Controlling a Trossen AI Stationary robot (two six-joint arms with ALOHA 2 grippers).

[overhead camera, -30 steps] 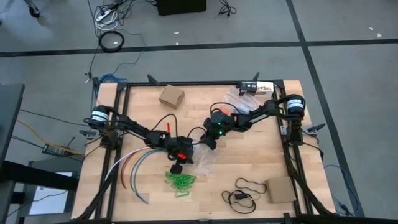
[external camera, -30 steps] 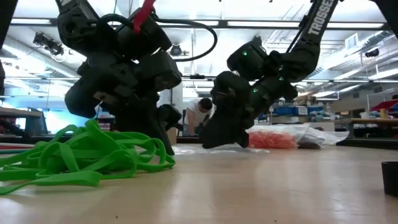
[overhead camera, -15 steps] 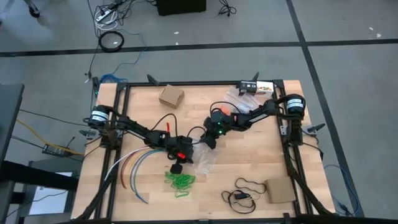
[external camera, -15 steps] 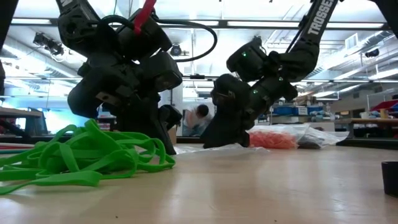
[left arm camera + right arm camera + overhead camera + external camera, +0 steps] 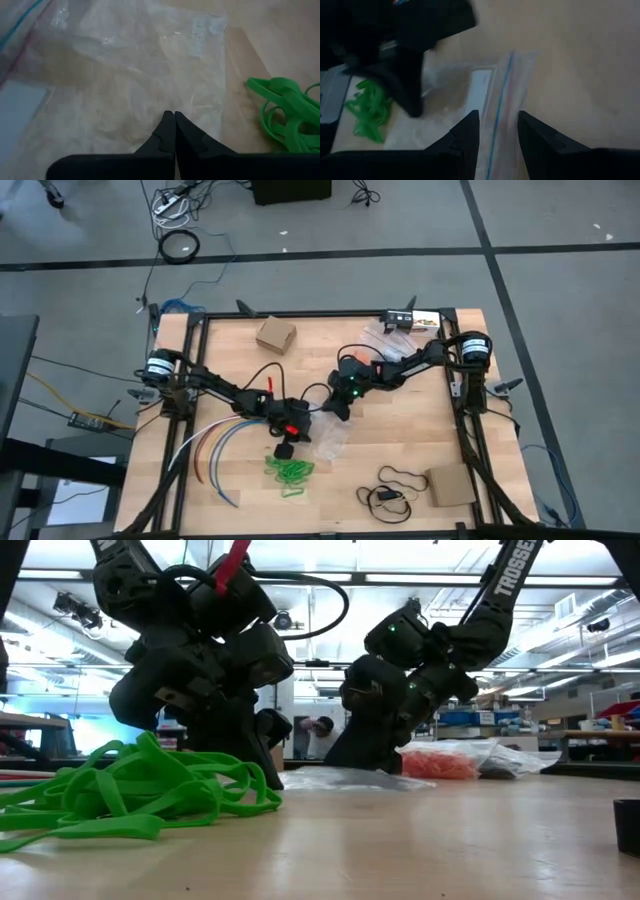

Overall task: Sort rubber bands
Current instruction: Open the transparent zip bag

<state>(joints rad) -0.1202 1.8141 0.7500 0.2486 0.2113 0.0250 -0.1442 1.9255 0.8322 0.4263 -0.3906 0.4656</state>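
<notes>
A clear zip bag lies flat on the table's middle. My left gripper is shut, its tips on the bag's film. My right gripper is open, and its fingers stand on either side of the bag's blue zip edge; whether they touch it I cannot tell. A heap of bright green rubber bands lies on the table near the left gripper, also seen as green bands in the low view. Orange rubber bands lie in another clear bag farther back. My left gripper has its shut fingertips on the clear bag's film, coming slanting down from the table's left. The bag lies flat on the table under them. Whether a layer is pinched between the tips I cannot tell.
Curved coloured cables lie at the near left. A cardboard box stands at the far left and another box at the near right, beside a thin black cord loop.
My right gripper has tipped slightly over the bag's zip edge, and the film in front of it now stands a little higher. My left gripper has kept still on the bag.
</notes>
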